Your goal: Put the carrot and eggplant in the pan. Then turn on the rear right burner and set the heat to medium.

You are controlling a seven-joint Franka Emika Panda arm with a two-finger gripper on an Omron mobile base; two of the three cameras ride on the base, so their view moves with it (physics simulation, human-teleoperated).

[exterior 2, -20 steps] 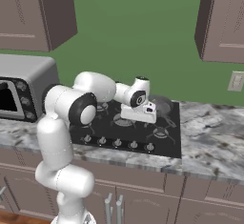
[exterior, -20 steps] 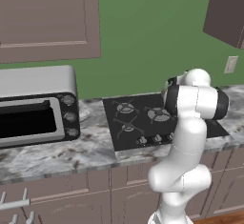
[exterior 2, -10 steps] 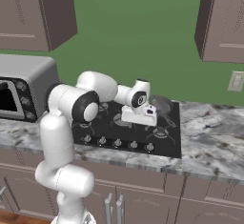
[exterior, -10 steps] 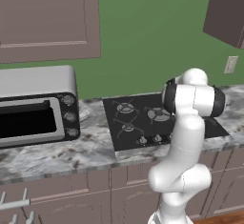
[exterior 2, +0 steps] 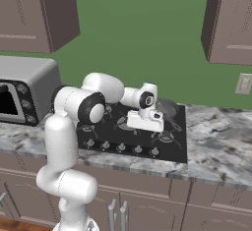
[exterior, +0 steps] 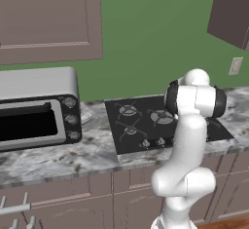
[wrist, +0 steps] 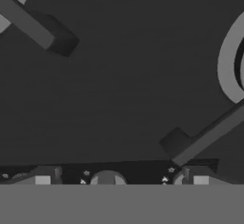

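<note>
- Hung the gripper low over the middle of the cooktop, spread wide, gripping nothing.
- Looked straight down on black glass and grate bars in the hand view, with no vegetable between the tips.
- Spotted the pan on the rear right burner, at about 1 o'clock from the gripper in the right base view, near but apart.
- Could not tell whether the carrot and eggplant already lay in that pan: too small and too dark to read.
- Judged the step in hand as the burner part: a reach for the knob row along the front edge, at about 6 o'clock from the gripper.
- To do it well: pick the right knob for the rear right burner first, since five sit in that row and look alike.
- Then come down square over it, close evenly on both sides, and twist slowly.
- Stop midway round for medium, not at the far end.
- Worth keeping the wrist clear of the pan on the way.
</note>
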